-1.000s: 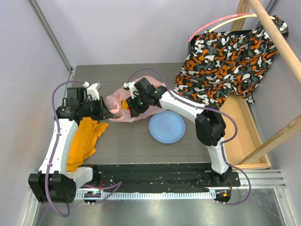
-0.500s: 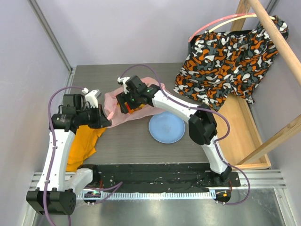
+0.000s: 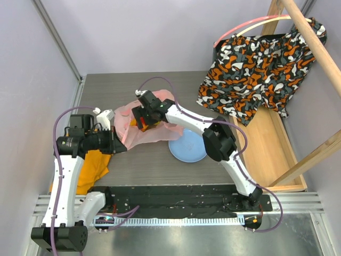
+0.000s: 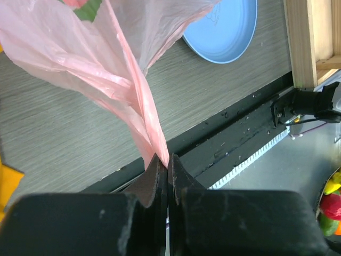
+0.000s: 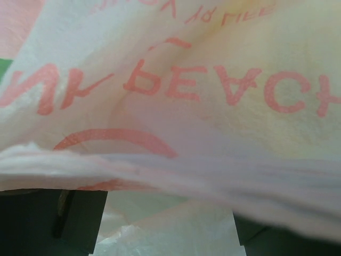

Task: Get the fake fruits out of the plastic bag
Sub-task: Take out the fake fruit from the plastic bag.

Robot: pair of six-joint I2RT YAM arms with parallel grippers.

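Position of the thin translucent pink plastic bag (image 3: 137, 136): we find it on the grey wood-grain table (image 3: 160, 168), just left of the round light-blue plate (image 3: 187, 149). The left gripper (image 4: 167, 163) is clenched on a twisted edge of the bag, and the film stretches taut from its tips. The right gripper (image 3: 144, 120) sits at the bag's far part. In its wrist view its two dark fingers (image 5: 80, 218) stand well apart, released, with red-lettered film draped across the gap and nothing clamped. We see a red, green-topped glossy plastic fruit (image 4: 80, 5) in the open, beyond the table's edge. A yellowish tint shows behind the lettering, but we cannot tell which fruit it is. A crumpled orange cloth (image 3: 94, 167) lies beside the left arm. An orange-black-white patterned fabric (image 3: 261, 64) hangs over the wooden frame (image 3: 274, 149) at the right.
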